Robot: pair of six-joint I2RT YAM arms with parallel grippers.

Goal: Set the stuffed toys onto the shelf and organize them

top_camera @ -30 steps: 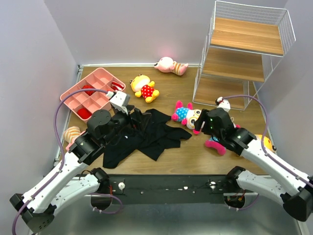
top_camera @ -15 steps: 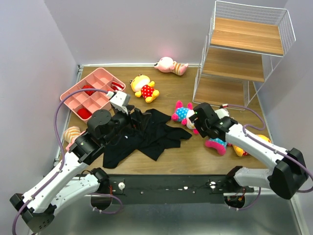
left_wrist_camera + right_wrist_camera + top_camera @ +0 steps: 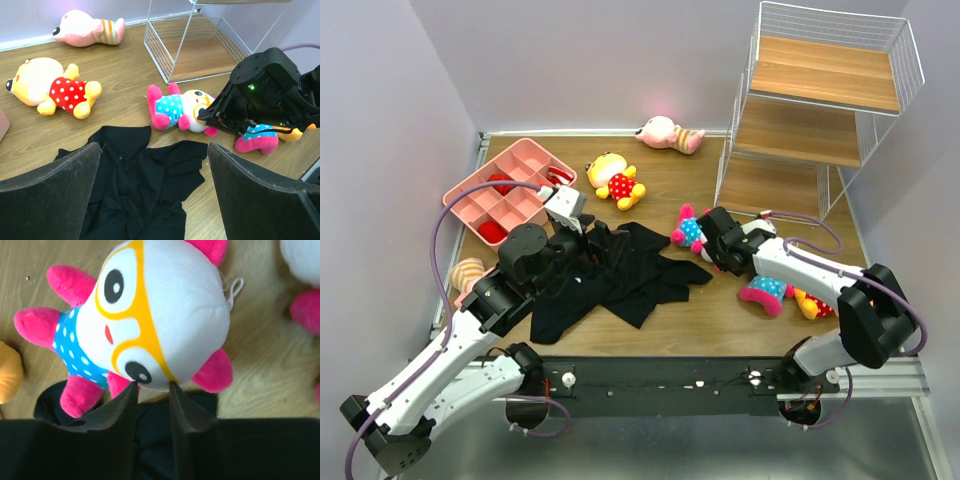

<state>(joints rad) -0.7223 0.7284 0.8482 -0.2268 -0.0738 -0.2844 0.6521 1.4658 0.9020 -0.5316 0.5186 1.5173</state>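
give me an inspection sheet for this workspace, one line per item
surface: wooden table, crowded
job's things: shelf holds no toys; pink doll, yellow doll, blue-dotted doll, second blue-dotted doll, orange doll and striped doll all lie on the table
clutter: black garment; pink tray with red items in some compartments
grippers: left gripper open above the garment; right gripper tips against the blue-dotted doll's face, grip unclear
cables: left purple cable arcs over the tray's edge; right purple cable loops near the shelf foot
surroundings: plain lavender walls; nothing else seen
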